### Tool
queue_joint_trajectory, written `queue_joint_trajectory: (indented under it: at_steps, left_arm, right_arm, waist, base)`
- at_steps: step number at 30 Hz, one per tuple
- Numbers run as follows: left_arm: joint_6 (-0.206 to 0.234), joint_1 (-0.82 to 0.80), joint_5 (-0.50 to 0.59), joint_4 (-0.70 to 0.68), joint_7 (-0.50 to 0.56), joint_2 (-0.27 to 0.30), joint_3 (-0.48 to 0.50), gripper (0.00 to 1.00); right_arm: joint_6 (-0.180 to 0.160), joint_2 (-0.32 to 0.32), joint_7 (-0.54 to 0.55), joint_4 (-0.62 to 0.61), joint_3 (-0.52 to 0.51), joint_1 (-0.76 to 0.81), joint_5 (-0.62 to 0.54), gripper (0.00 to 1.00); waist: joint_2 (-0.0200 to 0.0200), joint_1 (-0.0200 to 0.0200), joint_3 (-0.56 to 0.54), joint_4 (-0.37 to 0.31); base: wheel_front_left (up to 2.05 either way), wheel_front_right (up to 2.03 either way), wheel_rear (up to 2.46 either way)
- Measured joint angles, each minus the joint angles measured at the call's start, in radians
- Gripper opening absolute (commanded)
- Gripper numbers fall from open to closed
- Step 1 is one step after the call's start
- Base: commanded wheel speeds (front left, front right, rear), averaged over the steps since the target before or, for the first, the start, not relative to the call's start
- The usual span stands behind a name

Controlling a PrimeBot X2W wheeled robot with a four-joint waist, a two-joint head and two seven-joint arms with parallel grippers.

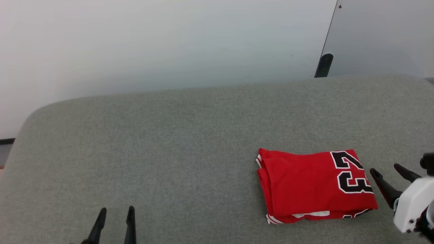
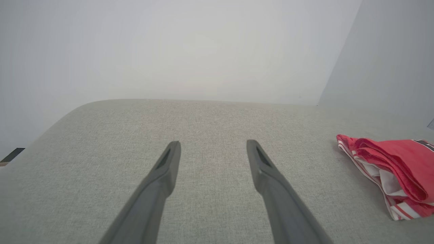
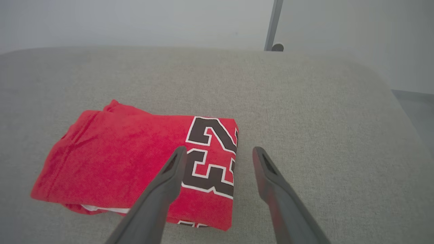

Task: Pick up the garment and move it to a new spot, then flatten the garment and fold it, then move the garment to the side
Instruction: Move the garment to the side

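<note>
Left hand (image 1: 117,209): nearest, at the lower left. Its fingers are spread with nothing between them, over bare cushion and well apart from the garment.
Right hand (image 1: 385,168): near right. Its fingers are spread and empty, with the tips just beside the garment's right edge and, in the head view, not touching it.
Garment (image 1: 305,186): folded into a compact rectangle that lies flat on the right half of the cushion. The number (image 1: 351,173) is at its right end.
Loose edges: striped trim (image 1: 273,219) and a white layer (image 1: 312,214) peek out along the near side, so the stack is open there.
Step in hand (judged): folding looks complete. What remains is the move to the side, unless this spot already is the side; the pictures do not settle that.
Grasp (advice): slide one finger under the whole stack at the right end and close on its full thickness. Pinching the top layer alone would peel the fold open.
Support (advice): bring the left hand to the far-left end so the bundle does not sag.
Carry (advice): lift low, keep the bundle level, set it down flat, and release only once it rests.
Cushion (image 1: 169,152): grey fabric, with bare room to the left and beyond.
Background: pale wall (image 1: 169,44); dark post (image 1: 323,65) at the far right.
</note>
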Motion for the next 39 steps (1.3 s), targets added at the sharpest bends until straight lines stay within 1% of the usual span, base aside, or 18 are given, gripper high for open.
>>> queue_joint_trajectory:
  at_steps: [6,9,11,13,17,22,25,26,28,34,39]
  left_arm:
    - [-0.005,-0.044,0.000,0.005,0.006,0.002,-0.022,1.00]
    - [-0.010,-0.074,0.004,0.010,0.005,0.006,-0.030,1.00]
    - [-0.011,-0.098,0.006,0.015,0.004,0.007,-0.035,1.00]
    - [-0.014,-0.120,0.006,0.020,0.002,0.010,-0.039,1.00]
    - [-0.018,-0.160,0.007,0.031,-0.004,0.013,-0.046,1.00]
    - [-0.024,-0.195,0.008,0.050,-0.012,0.013,-0.055,1.00]
    - [-0.024,-0.206,0.006,0.063,-0.018,0.013,-0.056,1.00]
    - [-0.024,-0.208,0.006,0.066,-0.019,0.013,-0.056,1.00]
    - [-0.024,-0.211,0.005,0.074,-0.022,0.013,-0.056,1.00]
    - [-0.027,-0.230,0.002,0.087,-0.027,0.019,-0.063,1.00]
    - [-0.028,-0.244,0.002,0.091,-0.032,0.021,-0.068,1.00]
  right_arm:
    - [0.000,-0.094,0.350,0.041,0.059,-0.098,0.105,1.00]
    - [0.000,-0.112,0.483,0.077,0.081,-0.142,0.149,1.00]
    - [0.000,-0.118,0.544,0.106,0.096,-0.172,0.167,1.00]
    - [0.000,-0.115,0.575,0.135,0.109,-0.203,0.171,1.00]
    - [0.000,-0.091,0.578,0.211,0.117,-0.272,0.164,1.00]
    - [0.000,-0.076,0.553,0.313,0.151,-0.314,0.146,1.00]
    - [0.000,-0.068,0.522,0.348,0.171,-0.333,0.163,1.00]
    - [0.000,-0.068,0.510,0.356,0.177,-0.338,0.166,0.46]
    - [0.000,-0.068,0.480,0.368,0.191,-0.347,0.177,0.00]
    - [0.001,-0.059,0.393,0.409,0.229,-0.370,0.209,0.00]
    - [0.001,-0.075,0.290,0.437,0.214,-0.394,0.229,0.00]
  waist:
    - [0.0000,0.0000,0.043,-0.001]
    - [0.0000,0.0000,0.075,0.002]
    - [0.0000,0.0000,0.098,0.004]
    - [0.0000,0.0000,0.120,0.008]
    - [0.0000,0.0000,0.165,0.016]
    - [0.0000,0.0000,0.209,0.033]
    - [0.0000,0.0000,0.227,0.043]
    - [0.0000,0.0000,0.231,0.045]
    - [0.0000,0.0000,0.237,0.046]
    - [0.0000,0.0000,0.236,0.028]
    - [0.0000,0.0000,0.235,0.001]
  base:
    - [0.00,0.00,0.00]
    - [0.00,0.00,0.00]
    - [0.00,0.00,0.00]
    - [0.00,0.00,0.00]
    - [0.00,0.00,0.00]
    - [0.00,0.00,0.00]
    - [0.00,0.00,0.00]
    - [0.00,0.00,0.00]
    - [0.00,0.00,0.00]
    - [0.00,0.00,0.00]
    - [0.00,0.00,0.00]
